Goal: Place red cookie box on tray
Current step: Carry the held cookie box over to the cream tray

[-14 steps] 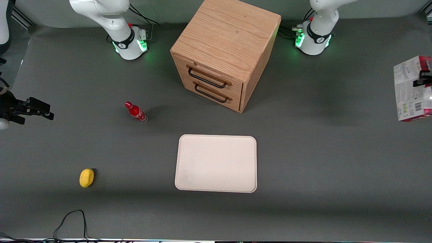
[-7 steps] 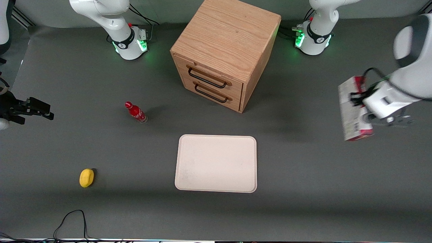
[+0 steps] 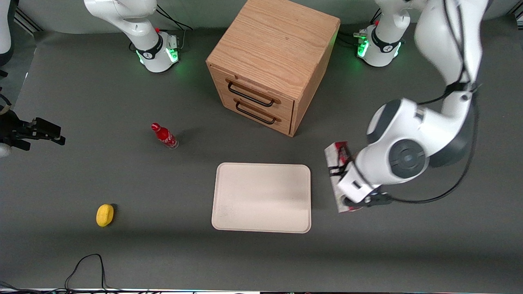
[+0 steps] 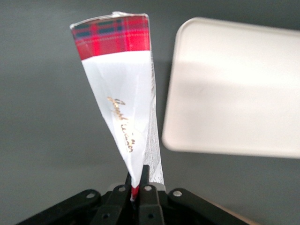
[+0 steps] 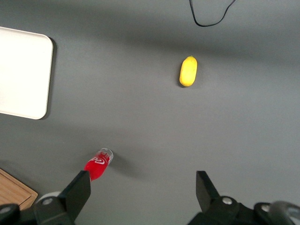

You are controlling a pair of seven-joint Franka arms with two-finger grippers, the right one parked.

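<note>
— Gripper (image 4: 138,185): pinched almost shut on one thin end of the red cookie box (image 4: 119,93), cardboard squeezed flat between the fingers.

— And where, that box?

— Held clear of the table in the lower half of the front frame, just beside the tray (image 3: 261,198) on the working arm's end. Not yet over it, and not touching its rim.

— Likely to handle how?

— Probably light. Thin carton, stiff along its length but soft across the broad faces, so easily dented. Glossy print, maybe a little slippery. Flares wider toward the tartan end, away from the grip, so prone to swing or twist about so narrow a hold.

— Better taken where?

— Across the thin sides nearer the middle, with a gentle squeeze. From this hold, best lowered slowly and laid flat, long edge along the tray's long edge.
</note>
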